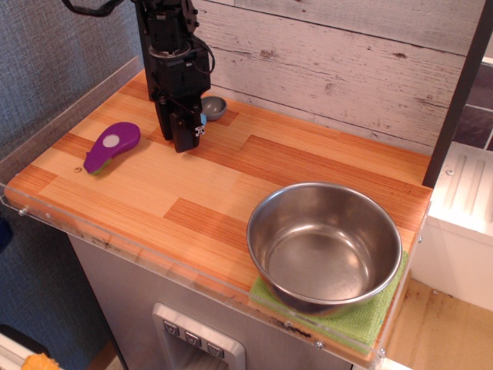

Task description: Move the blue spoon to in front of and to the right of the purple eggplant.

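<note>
Wooden counter, steel bowl on green cloth at 5 o'clock. Gripper at 10 o'clock, fingertips down at the surface; finger gap can't be told. Purple eggplant lies just left of it. Blue spoon sits behind gripper at 11 o'clock, handle mostly hidden.
</note>
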`<state>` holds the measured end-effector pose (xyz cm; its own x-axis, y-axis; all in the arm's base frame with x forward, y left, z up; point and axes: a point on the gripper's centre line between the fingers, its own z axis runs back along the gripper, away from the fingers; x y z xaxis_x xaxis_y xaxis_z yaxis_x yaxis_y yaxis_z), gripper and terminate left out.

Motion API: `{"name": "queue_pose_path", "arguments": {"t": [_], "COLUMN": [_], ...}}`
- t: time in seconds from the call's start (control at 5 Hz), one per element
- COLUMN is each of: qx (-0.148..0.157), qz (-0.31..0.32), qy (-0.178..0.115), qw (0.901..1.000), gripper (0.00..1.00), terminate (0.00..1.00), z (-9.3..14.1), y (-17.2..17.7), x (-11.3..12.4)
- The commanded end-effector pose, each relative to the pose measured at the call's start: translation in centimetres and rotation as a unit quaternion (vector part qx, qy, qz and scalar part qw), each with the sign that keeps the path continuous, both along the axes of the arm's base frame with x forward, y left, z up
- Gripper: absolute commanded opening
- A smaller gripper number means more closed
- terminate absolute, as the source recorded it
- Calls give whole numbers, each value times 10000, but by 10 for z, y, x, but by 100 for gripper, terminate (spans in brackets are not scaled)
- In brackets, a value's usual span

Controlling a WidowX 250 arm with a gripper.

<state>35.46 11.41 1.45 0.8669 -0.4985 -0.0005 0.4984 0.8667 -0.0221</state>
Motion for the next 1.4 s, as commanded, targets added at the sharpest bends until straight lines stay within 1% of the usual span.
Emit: {"name": "queue_pose_path", "arguments": {"t": [0.0, 0.2, 0.4, 0.6, 0.8, 1.0, 1.2], "qx": [44, 80, 175, 341, 365, 135, 80], "qz": [83, 81, 45, 625, 1353, 1477, 1422], "qy": [-276, -481, -701, -791, -823, -799, -780], "qw": [9996, 9988, 9974, 9943, 9867, 9857, 9867], "gripper": [100, 100, 100, 100, 100, 100, 100], "terminate": [0, 0, 0, 0, 0, 0, 0], "z": [22, 38, 65, 102, 114, 112, 111], "y": [10, 13, 14, -1, -26, -43, -51], "x": [15, 11, 4, -22, -46, -57, -62]}}
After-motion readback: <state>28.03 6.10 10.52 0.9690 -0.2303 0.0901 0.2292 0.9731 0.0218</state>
